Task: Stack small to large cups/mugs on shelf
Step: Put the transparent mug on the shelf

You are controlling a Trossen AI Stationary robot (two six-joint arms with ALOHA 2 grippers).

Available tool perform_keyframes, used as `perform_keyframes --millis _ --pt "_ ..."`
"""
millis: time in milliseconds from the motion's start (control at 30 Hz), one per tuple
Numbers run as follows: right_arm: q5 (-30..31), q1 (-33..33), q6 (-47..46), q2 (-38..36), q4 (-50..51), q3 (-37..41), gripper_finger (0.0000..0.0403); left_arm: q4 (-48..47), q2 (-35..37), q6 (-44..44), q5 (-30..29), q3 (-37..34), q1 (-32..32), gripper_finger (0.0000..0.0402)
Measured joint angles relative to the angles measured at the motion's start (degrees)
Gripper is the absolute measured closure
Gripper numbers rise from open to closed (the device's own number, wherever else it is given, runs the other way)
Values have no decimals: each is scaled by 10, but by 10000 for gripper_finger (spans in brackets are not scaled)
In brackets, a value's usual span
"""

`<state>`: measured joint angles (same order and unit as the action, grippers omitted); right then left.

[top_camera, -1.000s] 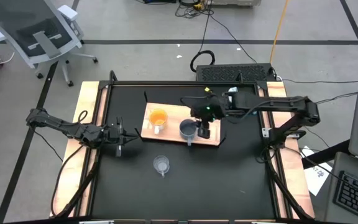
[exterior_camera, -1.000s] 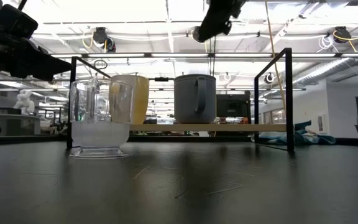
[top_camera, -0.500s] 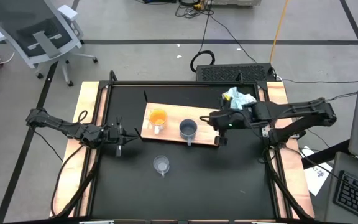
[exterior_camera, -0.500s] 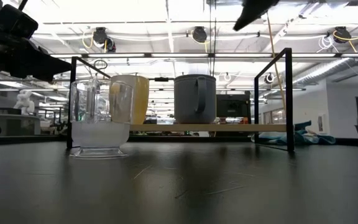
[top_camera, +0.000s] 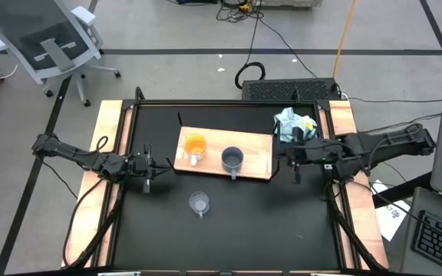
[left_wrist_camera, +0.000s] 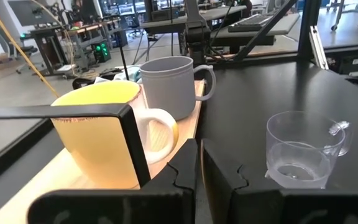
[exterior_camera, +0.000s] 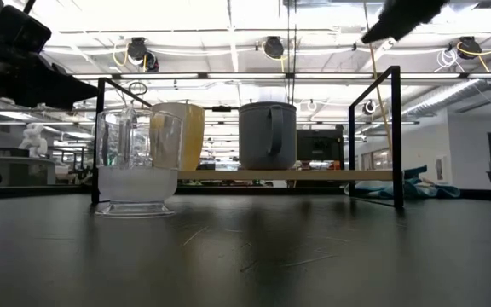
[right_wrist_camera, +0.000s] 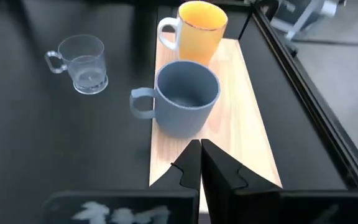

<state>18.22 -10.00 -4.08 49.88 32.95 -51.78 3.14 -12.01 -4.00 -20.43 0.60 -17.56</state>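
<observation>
the orange mug [top_camera: 195, 145] stands upright on the left part of the light-wood shelf [top_camera: 255, 149], its white handle toward the near edge, and looks empty inside. the blue-grey mug [top_camera: 232, 159] stands upright beside it near the shelf's middle, handle toward the near edge, also empty. the clear glass cup [top_camera: 199, 202] sits on the black table [top_camera: 236, 222] in front of the shelf, apart from it, upright, with nothing clearly in it. the right gripper [top_camera: 295, 162] is just past the shelf's right end, fingers closed together and holding nothing; a second ago it hung over the shelf right next to the blue-grey mug, and half a second ago it was at the shelf's right end, so it has pulled back to the right while both mugs and the glass cup have not moved. the left gripper [top_camera: 149, 170] waits left of the shelf, fingers together and empty, unchanged. a light-blue cloth [top_camera: 294, 123] lies at the table's far right, uncovered now by the arm. nothing stands between the glass cup and the shelf.
</observation>
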Motion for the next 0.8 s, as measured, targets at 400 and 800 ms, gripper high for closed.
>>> perform_keyframes --millis 400,800 --pt "-3 2 -1 -192 -83 152 403 33 0 -37 -5 -1 0 376" --pt "-16 2 -17 -321 -124 252 403 43 1 -69 2 -1 0 397"
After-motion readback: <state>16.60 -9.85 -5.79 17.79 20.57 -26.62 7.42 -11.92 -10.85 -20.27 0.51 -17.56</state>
